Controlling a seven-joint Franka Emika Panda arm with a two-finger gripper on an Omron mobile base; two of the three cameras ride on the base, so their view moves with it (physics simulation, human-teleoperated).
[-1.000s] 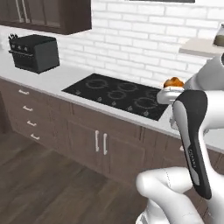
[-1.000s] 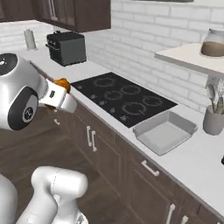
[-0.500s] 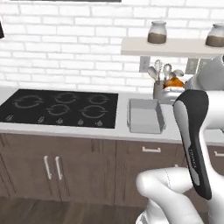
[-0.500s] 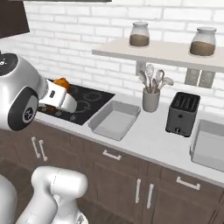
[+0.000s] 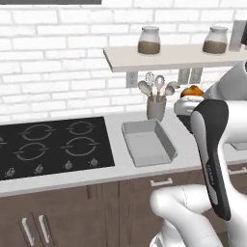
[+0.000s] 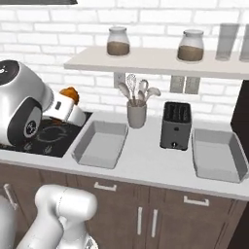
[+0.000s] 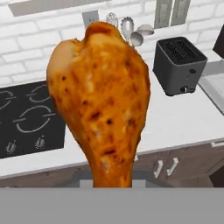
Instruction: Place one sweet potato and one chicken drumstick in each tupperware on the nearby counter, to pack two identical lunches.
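Kitchen brickwork backs a long pale desk over dark brown cabinets, and the arm stands in front of it. Nearest the hand camera is a chicken drumstick, browned and spotted, its thick end up and its thin end down toward the camera, so its long axis runs along the gripper. The gripper is pressed together on that thin end, pinching the drumstick and holding it in the air above the stove's right edge; in the base views the meat shows as an orange lump at the tip of the arm.

Beyond it, down and to the right in the right base view, lies the first tupperware, a shallow grey tray just beside the black stove, and nothing is visible in it. Behind that tray stands a cup of utensils. Further right is the black toaster, and beyond the toaster the second tupperware, which also looks bare. No sweet potato can be seen on this stretch.

So the nearer tray is the likely target: the coming move probably calls for a short carry right and down over its rim. Above, a shelf carries jars
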